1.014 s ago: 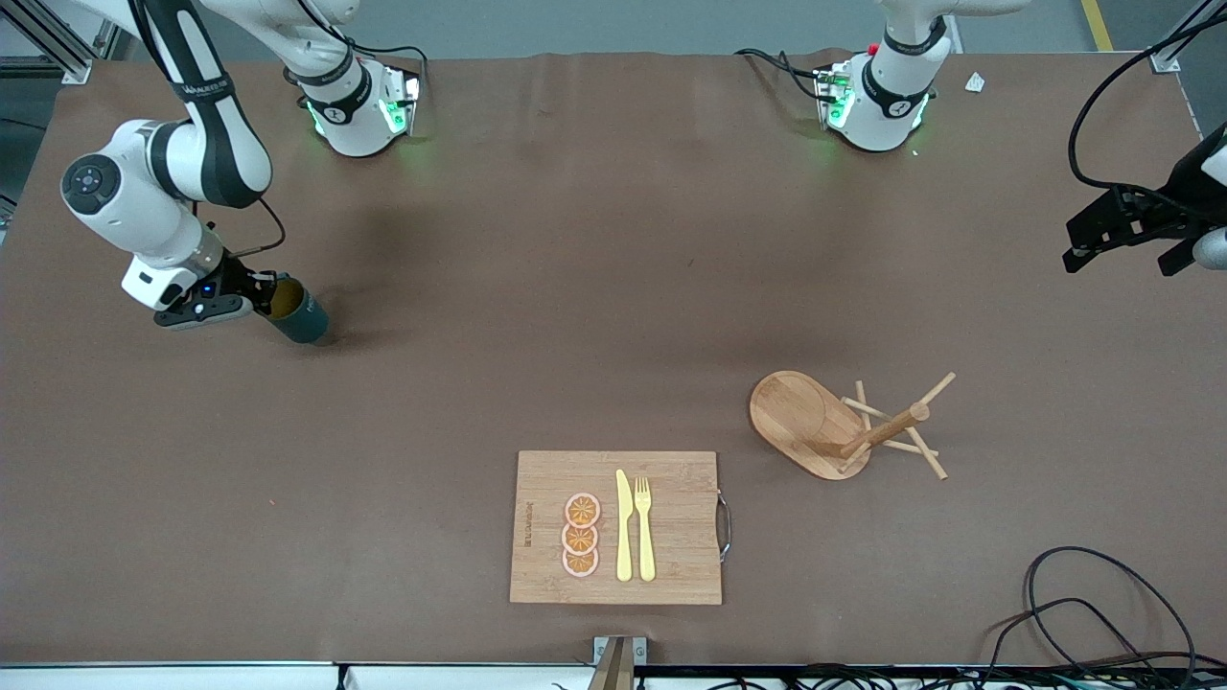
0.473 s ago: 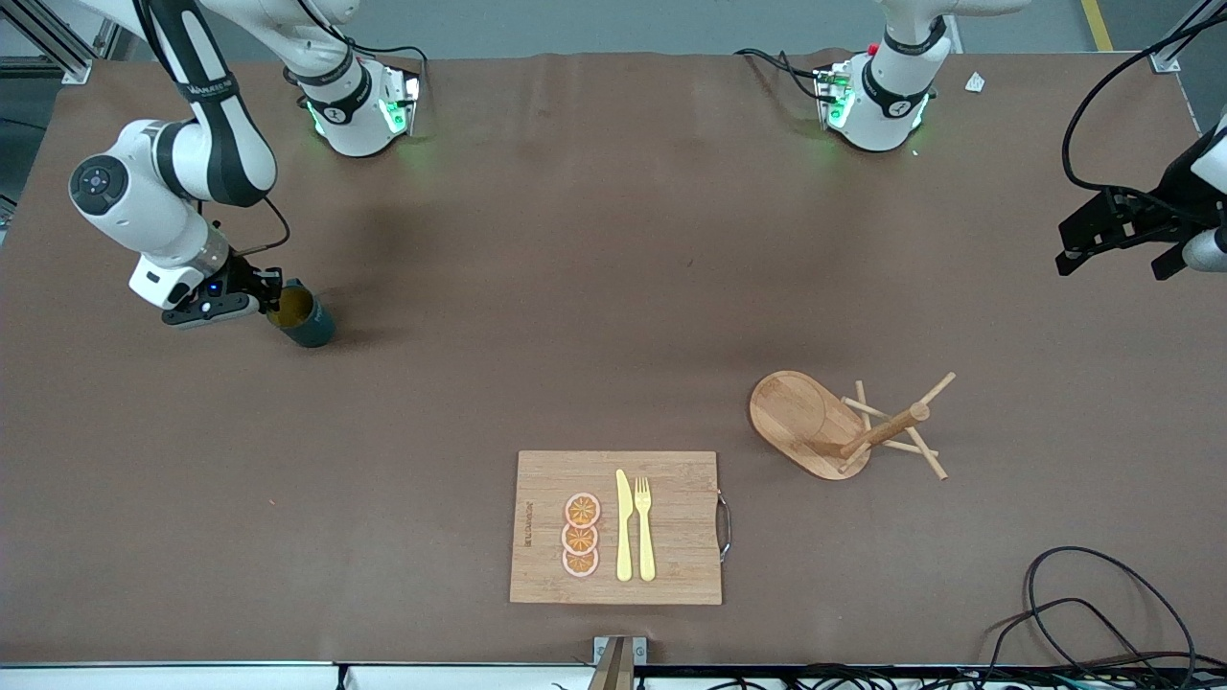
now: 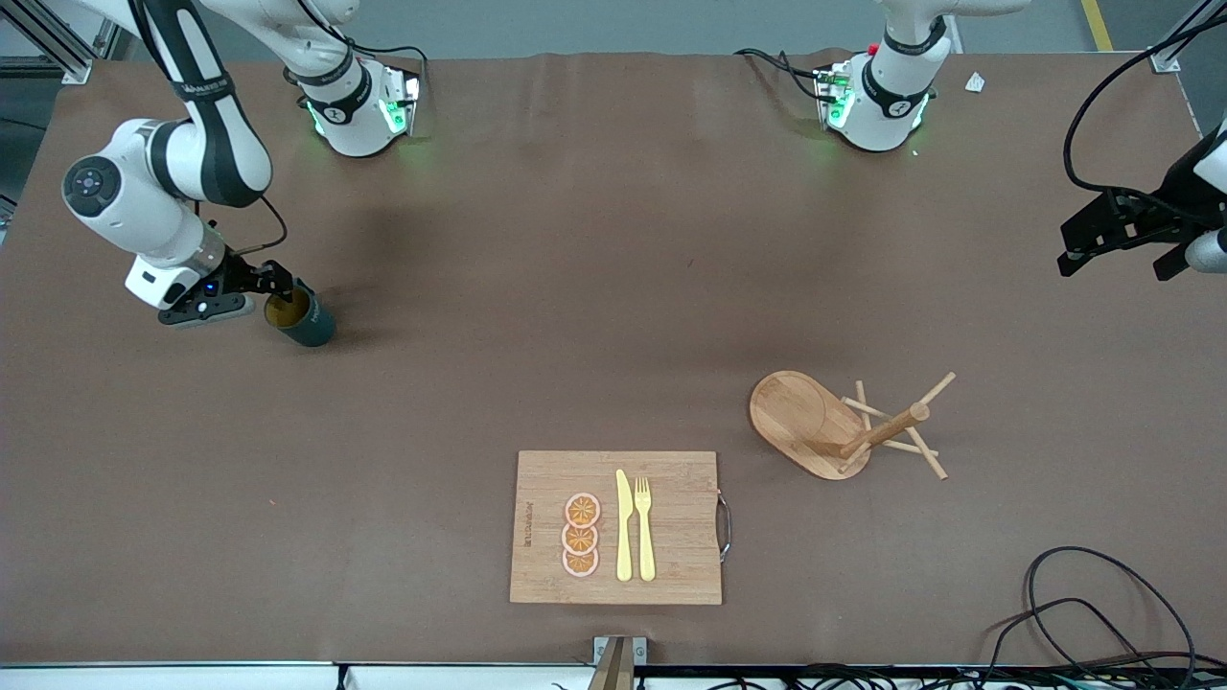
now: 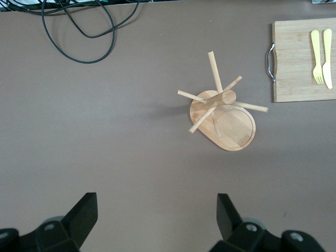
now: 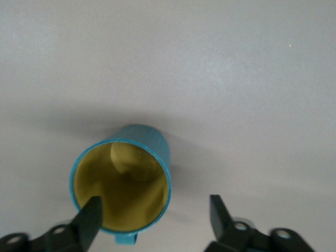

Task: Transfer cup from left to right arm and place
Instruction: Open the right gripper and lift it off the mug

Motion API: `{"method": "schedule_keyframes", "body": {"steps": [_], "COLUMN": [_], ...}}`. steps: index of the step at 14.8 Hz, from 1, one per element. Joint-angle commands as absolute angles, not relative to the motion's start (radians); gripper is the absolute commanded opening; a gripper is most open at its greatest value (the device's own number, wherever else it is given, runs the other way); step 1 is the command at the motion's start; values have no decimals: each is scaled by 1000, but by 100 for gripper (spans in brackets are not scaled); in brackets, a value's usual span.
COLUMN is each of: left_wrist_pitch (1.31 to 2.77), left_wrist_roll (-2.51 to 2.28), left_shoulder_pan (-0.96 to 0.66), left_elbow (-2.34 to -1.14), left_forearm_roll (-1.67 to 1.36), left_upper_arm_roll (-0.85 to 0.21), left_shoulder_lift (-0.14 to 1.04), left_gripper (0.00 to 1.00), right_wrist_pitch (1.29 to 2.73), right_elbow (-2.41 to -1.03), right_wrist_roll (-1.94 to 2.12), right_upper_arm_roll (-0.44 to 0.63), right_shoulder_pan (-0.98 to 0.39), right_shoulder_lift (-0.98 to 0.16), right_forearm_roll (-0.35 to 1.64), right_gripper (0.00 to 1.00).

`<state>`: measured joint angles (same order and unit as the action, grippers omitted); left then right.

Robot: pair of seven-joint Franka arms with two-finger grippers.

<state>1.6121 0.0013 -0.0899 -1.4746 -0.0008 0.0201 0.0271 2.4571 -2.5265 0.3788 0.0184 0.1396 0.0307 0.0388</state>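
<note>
The cup (image 3: 303,320), a dark teal mug with a yellowish inside, stands on the brown table near the right arm's end. My right gripper (image 3: 272,284) is open just above its mouth and holds nothing. In the right wrist view the cup (image 5: 122,184) sits below the right gripper (image 5: 155,209), with one finger (image 5: 90,215) over the mouth by the rim and the other finger well outside the wall. The cup's handle points toward the wrist. My left gripper (image 3: 1123,257) is open and empty in the air over the left arm's end of the table; it also shows in the left wrist view (image 4: 156,210).
A wooden rack (image 3: 834,426) with pegs stands upright on the table toward the left arm's end, also in the left wrist view (image 4: 223,113). A cutting board (image 3: 615,527) with orange slices, a yellow knife and a fork lies near the front edge. Black cables (image 3: 1083,613) coil at the front corner.
My right gripper held the tilted cup a second ago; it has set the cup down, opened and drawn back slightly. The left arm has barely moved.
</note>
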Motion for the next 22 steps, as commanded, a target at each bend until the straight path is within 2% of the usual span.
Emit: {"method": "schedule_keyframes", "body": {"steps": [1,4,7,8,11,14,17,22], "left_wrist_pitch": [1601,1600,1601,1601,1601,1601,1601,1601], "left_wrist_roll": [0,0,0,0,0,0,0,-2], "left_shoulder_pan": [-75,-31,1,8,0,-2,-2,2], "left_elbow": [-1453,-1454,-1453,-1454,-1453,-1454,-1453,-1453], "left_forearm_roll": [2,3,23,23,25,23,21,12], "left_upper_arm_roll": [9,-47,-83,-87,-87,-87,-87,-87], "left_shoulder_lift": [35,35,35,35,37,37,37,37], "left_gripper": [100,100,100,100,100,100,100,100], "right_wrist_pitch": [2314,2229,1919,1855,1790,1637,1539,1511], "right_elbow": [-2462,-2355,-2061,-1978,-1853,-1711,-1648,-1637], "right_wrist_roll": [394,341,114,80,26,6,-29,-34], "right_upper_arm_roll": [15,17,6,5,3,3,2,2], "right_shoulder_pan": [150,153,129,109,65,49,48,48], "right_shoulder_lift": [142,181,166,149,147,146,147,147], "right_forearm_roll": [139,144,144,140,91,43,43,43], "right_gripper": [100,100,100,100,100,100,100,100]}}
